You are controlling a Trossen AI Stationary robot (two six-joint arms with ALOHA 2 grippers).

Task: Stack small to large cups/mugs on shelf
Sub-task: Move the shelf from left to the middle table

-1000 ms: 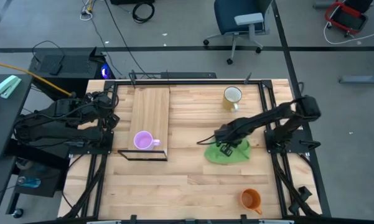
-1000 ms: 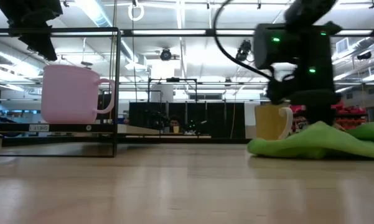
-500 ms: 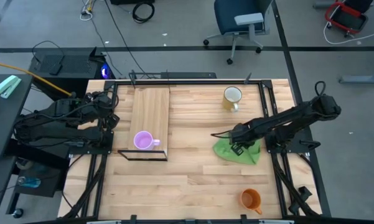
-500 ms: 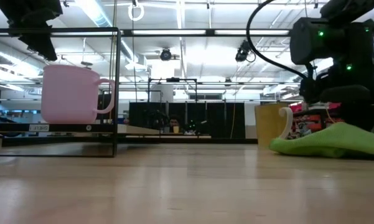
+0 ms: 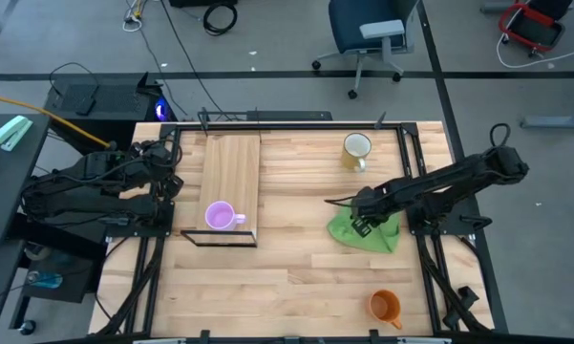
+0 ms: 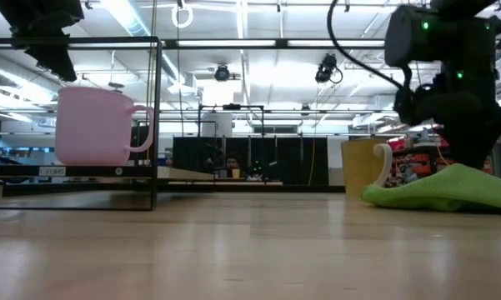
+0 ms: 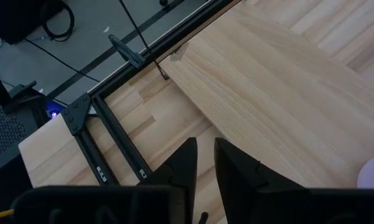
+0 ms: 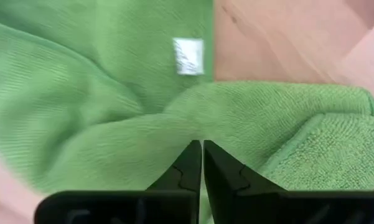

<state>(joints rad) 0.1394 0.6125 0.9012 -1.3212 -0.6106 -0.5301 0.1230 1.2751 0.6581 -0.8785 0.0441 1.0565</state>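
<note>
The small light-purple mug [image 5: 218, 216] stands upright on the near end of the light-wood shelf [image 5: 231, 172], by its black frame; it also shows in the low view [image 6: 96, 125]. The pale yellow mug [image 5: 356, 148] stands on the tabletop at the far right. The orange mug [image 5: 385, 306] lies near the front edge. My right gripper [image 5: 361, 226] is shut, its tips at a crumpled green cloth [image 5: 371, 237]. My left gripper [image 7: 205, 158] hangs at the table's left edge, fingers nearly together, holding nothing. My right gripper points down at the top fold of the green cloth [image 8: 193, 112] with its fingers shut. The cloth lies bunched on the table. I cannot tell whether the fingertips touch it or hold any of it.
Black metal rails run along the table's left, far and right edges. Bare tabletop lies between the shelf and the cloth and across the front. An office chair stands on the floor beyond the far edge.
My right gripper has gone toward the table's right edge, and the green cloth has slid along the table with it and bunched up. In the last half second the gripper has risen a little while the cloth has stayed where it was.
</note>
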